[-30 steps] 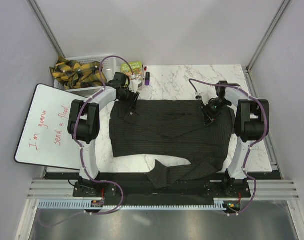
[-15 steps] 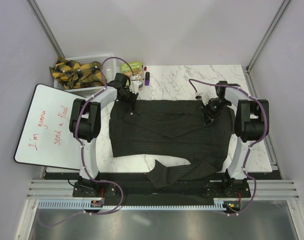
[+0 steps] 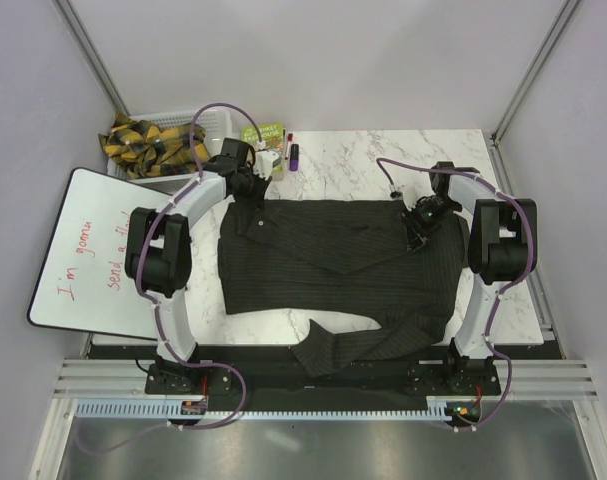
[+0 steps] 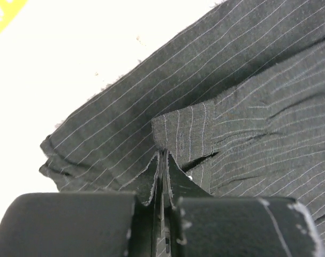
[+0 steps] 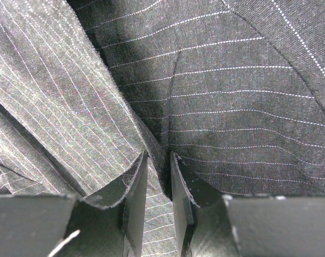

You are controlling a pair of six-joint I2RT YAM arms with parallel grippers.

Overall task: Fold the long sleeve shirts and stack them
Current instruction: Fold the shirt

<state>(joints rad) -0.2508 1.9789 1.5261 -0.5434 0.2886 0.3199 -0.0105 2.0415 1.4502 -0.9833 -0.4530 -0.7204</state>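
Note:
One long sleeve shirt [image 3: 323, 262], black with fine pale stripes, lies spread across the marble table [image 3: 363, 165]. One sleeve [image 3: 358, 345] trails over the near edge. My left gripper [image 3: 251, 197] is just above the shirt's far left corner. In the left wrist view the left gripper [image 4: 163, 154] is shut, with a thin flap of the striped cloth [image 4: 186, 128] lying below its tips. My right gripper [image 3: 417, 234] rests on the shirt's right part. Seen from the right wrist, the right gripper [image 5: 158, 155] has a raised fold of cloth [image 5: 151, 136] caught between its narrowly parted fingers.
A whiteboard [image 3: 83, 255] with red writing lies off the table's left side. Behind it stands a white basket [image 3: 153, 142] of yellow-and-black cloth. A green box [image 3: 263, 132] and a purple marker [image 3: 294, 155] sit at the far edge near the left arm.
The left gripper has risen and shut above the shirt's far left corner, and the left arm's elbow has swung out to the left. The right arm and the shirt have stayed put.

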